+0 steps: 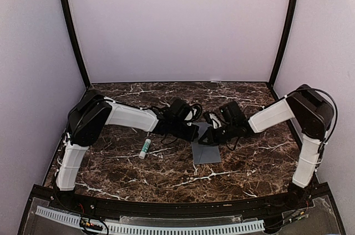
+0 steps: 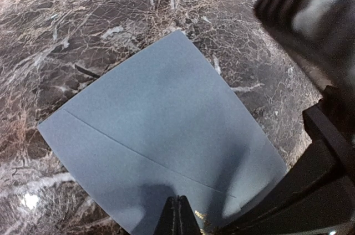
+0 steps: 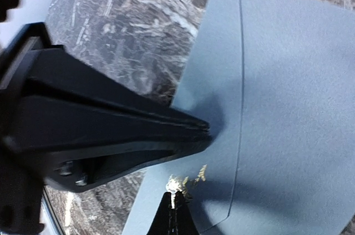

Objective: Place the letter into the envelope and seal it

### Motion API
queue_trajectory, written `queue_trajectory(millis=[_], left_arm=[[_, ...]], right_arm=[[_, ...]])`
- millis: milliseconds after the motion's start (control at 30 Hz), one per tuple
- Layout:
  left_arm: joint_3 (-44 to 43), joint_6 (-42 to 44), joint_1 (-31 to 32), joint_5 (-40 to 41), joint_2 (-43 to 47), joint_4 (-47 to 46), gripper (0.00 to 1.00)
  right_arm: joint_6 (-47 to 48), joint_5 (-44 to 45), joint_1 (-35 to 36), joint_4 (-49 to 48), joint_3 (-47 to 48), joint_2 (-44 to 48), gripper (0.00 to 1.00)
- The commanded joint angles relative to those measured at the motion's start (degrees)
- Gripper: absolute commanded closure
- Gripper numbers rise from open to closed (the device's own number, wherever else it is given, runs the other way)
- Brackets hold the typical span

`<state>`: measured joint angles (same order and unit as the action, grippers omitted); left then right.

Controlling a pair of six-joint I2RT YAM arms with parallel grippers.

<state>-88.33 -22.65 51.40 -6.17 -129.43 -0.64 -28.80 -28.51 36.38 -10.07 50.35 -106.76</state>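
Observation:
The slate-grey envelope (image 1: 207, 152) lies flat on the marble table, its flap folded down along a crease line. It fills the left wrist view (image 2: 161, 129) and the right wrist view (image 3: 288, 107). My left gripper (image 1: 194, 133) is shut, and its tip (image 2: 178, 200) rests on the envelope's left edge. My right gripper (image 1: 207, 138) is also shut, its tip (image 3: 176, 197) on the same edge, close beside the left one (image 3: 202, 129). A small yellowish speckled mark (image 3: 191, 177) sits on the envelope between the two tips. The cream letter is hidden.
A white tube with a green label (image 1: 145, 148) lies on the table left of the envelope. The marble table (image 1: 249, 163) is enclosed by pale walls at the back and sides. Both arms meet over the table's centre.

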Motion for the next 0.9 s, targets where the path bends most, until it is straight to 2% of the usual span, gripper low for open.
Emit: queue_trajectory(millis=[0, 367, 567, 700, 867], left_arm=[[2.73, 1.34, 0.26, 0.4, 0.74, 4.61, 1.0], [5.73, 4.84, 0.32, 2.89, 7.55, 2.12, 0.99], [15.67, 8.73, 2.94, 1.01, 15.14, -7.42, 0.92], [20.95, 9.67, 3.87, 3.13, 17.33, -11.63, 0.88], [19.01, 10.13, 3.94, 4.84, 15.66, -12.49, 0.87]], right_arm=[[0.24, 1.33, -0.54, 1.1, 1.99, -2.81, 1.0], [1.11, 1.7, -1.84, 3.43, 1.05, -1.49, 1.0], [0.66, 1.54, -1.92, 3.51, 1.78, -2.5, 1.0], [0.38, 1.65, -1.84, 4.71, 2.49, -2.38, 1.0], [0.41, 3.67, -1.67, 7.57, 3.07, -0.87, 1.0]])
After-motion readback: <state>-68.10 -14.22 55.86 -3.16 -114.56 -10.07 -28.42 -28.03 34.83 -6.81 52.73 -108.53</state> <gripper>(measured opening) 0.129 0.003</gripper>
